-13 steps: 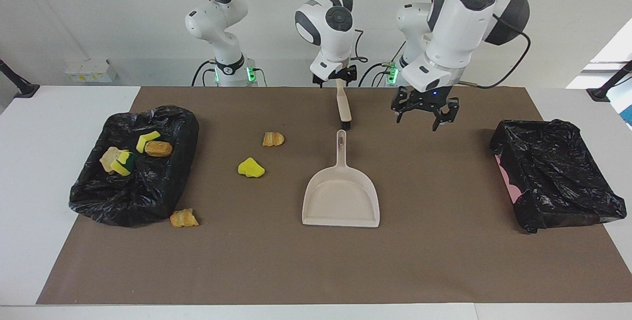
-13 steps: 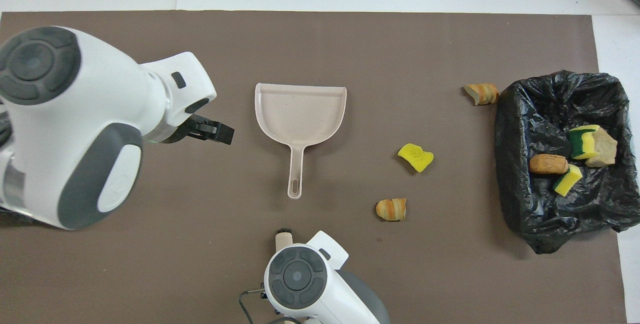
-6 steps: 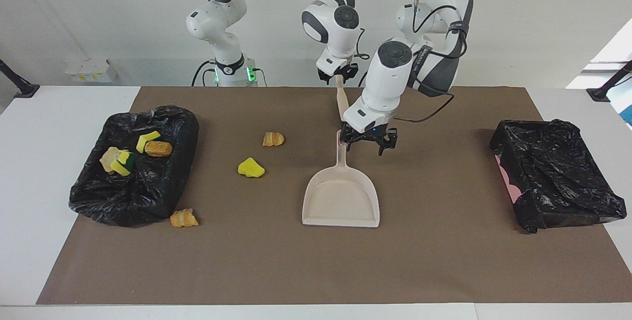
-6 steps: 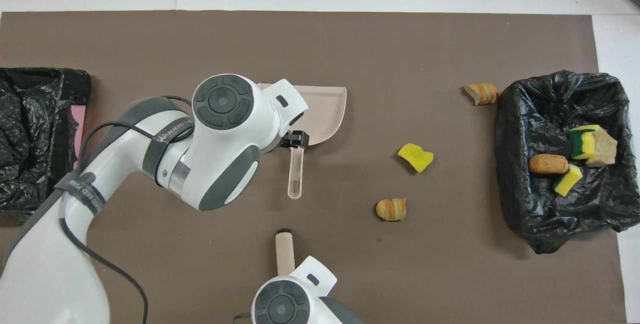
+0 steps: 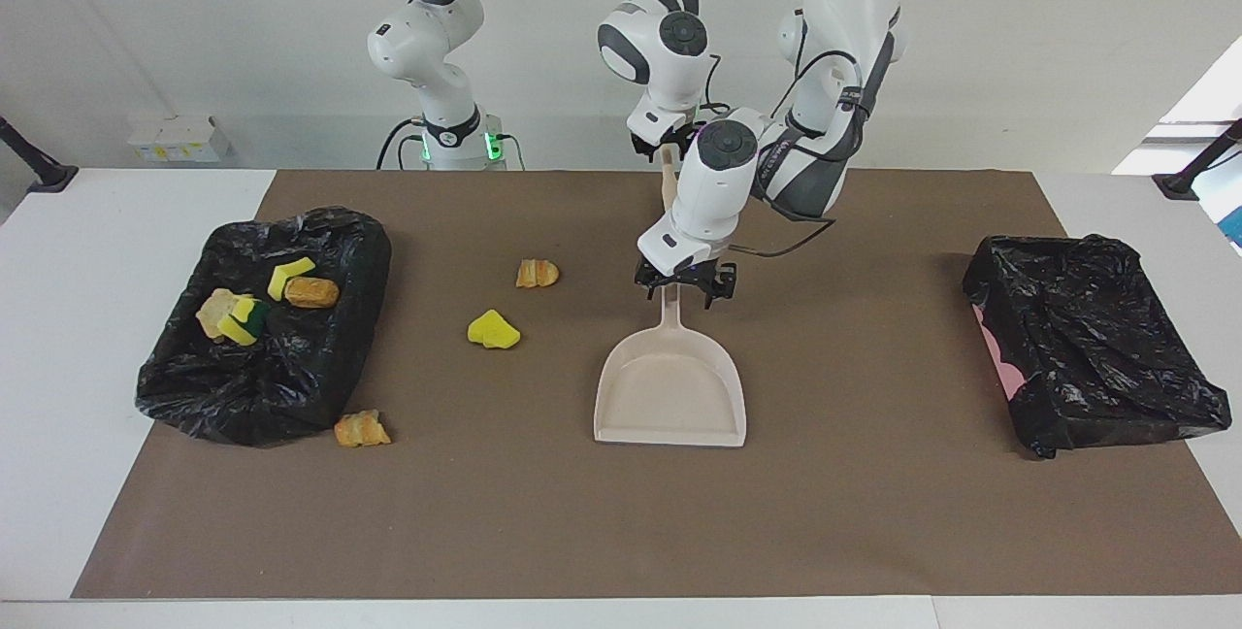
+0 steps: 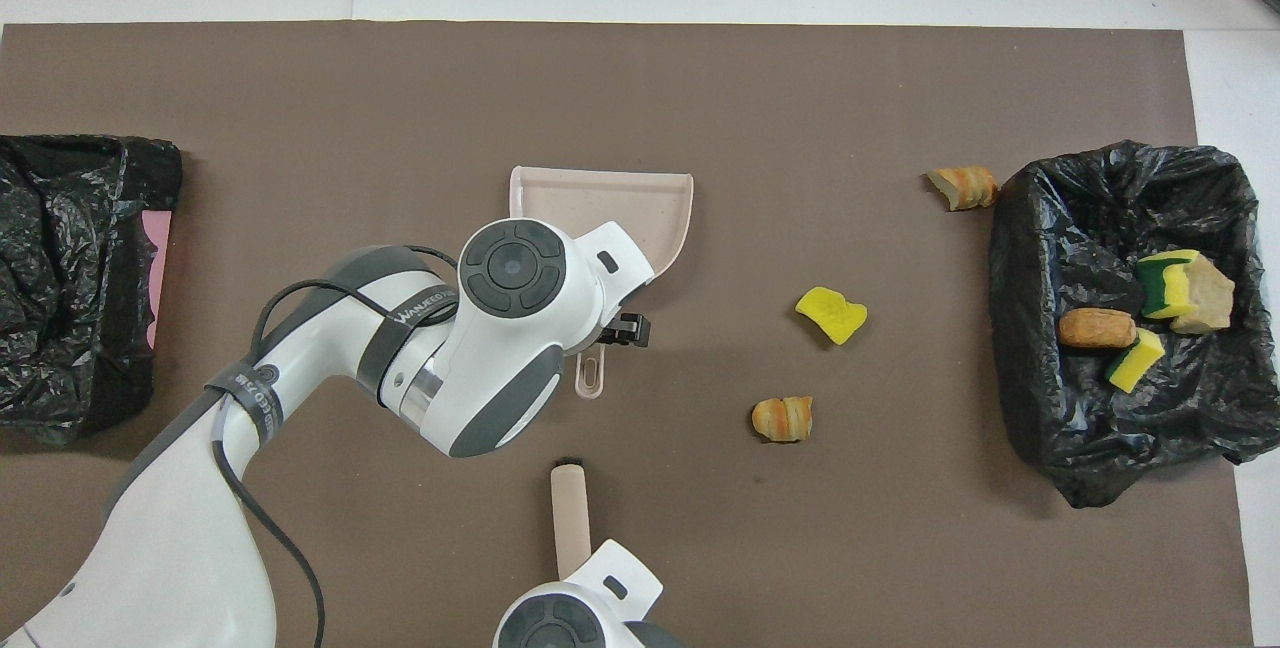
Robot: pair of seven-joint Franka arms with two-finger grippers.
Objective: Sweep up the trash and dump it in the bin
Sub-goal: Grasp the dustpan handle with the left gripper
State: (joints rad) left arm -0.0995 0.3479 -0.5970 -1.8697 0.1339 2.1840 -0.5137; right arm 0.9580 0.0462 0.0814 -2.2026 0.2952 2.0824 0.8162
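Note:
A beige dustpan (image 5: 670, 396) lies mid-mat, handle toward the robots; it also shows in the overhead view (image 6: 610, 208). My left gripper (image 5: 684, 287) is low over the handle, open, a finger on each side. My right gripper (image 5: 668, 146) is closing on a beige brush (image 5: 669, 184), lying flat on the mat, nearer the robots than the dustpan; the brush also shows from above (image 6: 570, 513). Loose trash lies on the mat: a yellow sponge piece (image 5: 493, 330), a bread-like chunk (image 5: 537, 273) and another (image 5: 361, 429) by the bin. Several pieces lie in the black-lined bin (image 5: 262, 386).
A second black-bagged bin (image 5: 1096, 357) stands at the left arm's end of the brown mat (image 5: 873, 513). The bin holding the trash (image 6: 1100, 468) stands at the right arm's end. The yellow sponge piece (image 6: 831, 314) lies between dustpan and that bin.
My left gripper has swung from high over the mat across to the dustpan handle and come down over it. The right gripper has moved along the brush a little toward the robots.

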